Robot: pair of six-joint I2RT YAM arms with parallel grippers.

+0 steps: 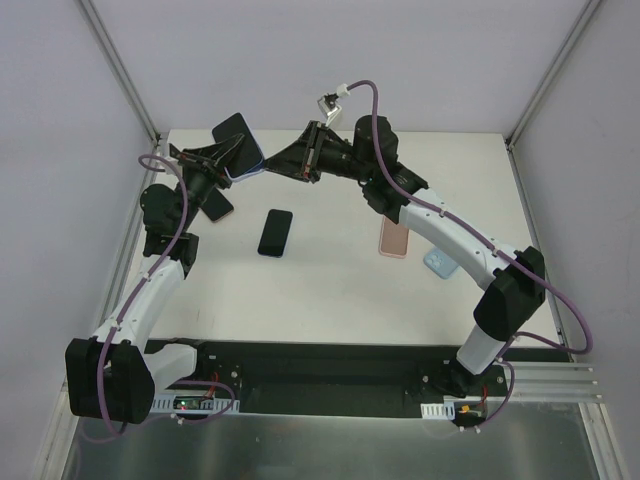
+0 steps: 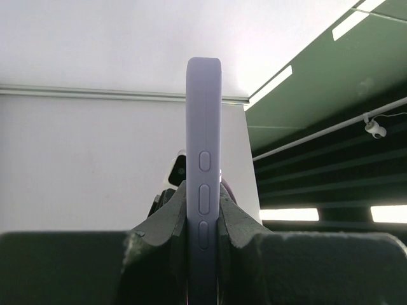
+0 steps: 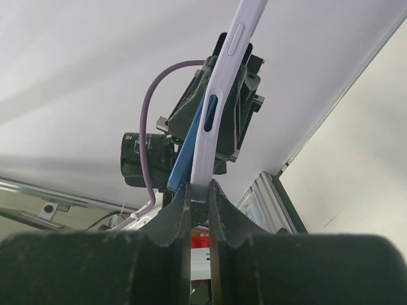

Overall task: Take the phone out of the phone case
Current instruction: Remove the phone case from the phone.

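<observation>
left gripper: we see it clamped on the flat faces of the phone case, one finger on each side, right around the lower side buttons. It holds the case up in the air over the far-left part of the table.

dark item: lies on the table under the left arm. It's half hidden, so we can't tell what it is.

phone case: lavender, edge-on in the left wrist view and upright there, held off the table between the two grippers.

phone: in the right wrist view we see a blue edge angling out of the case at the near end, while it's tucked in further up.

black phone: flat on the table, mid-left, apart from both arms.

right gripper: closed tight on the near end of the lavender case, facing the left gripper.

pink phone-sized slab: flat on the table, just beside the right arm.

light blue item: partly under the right arm. We can't make it out.
</observation>
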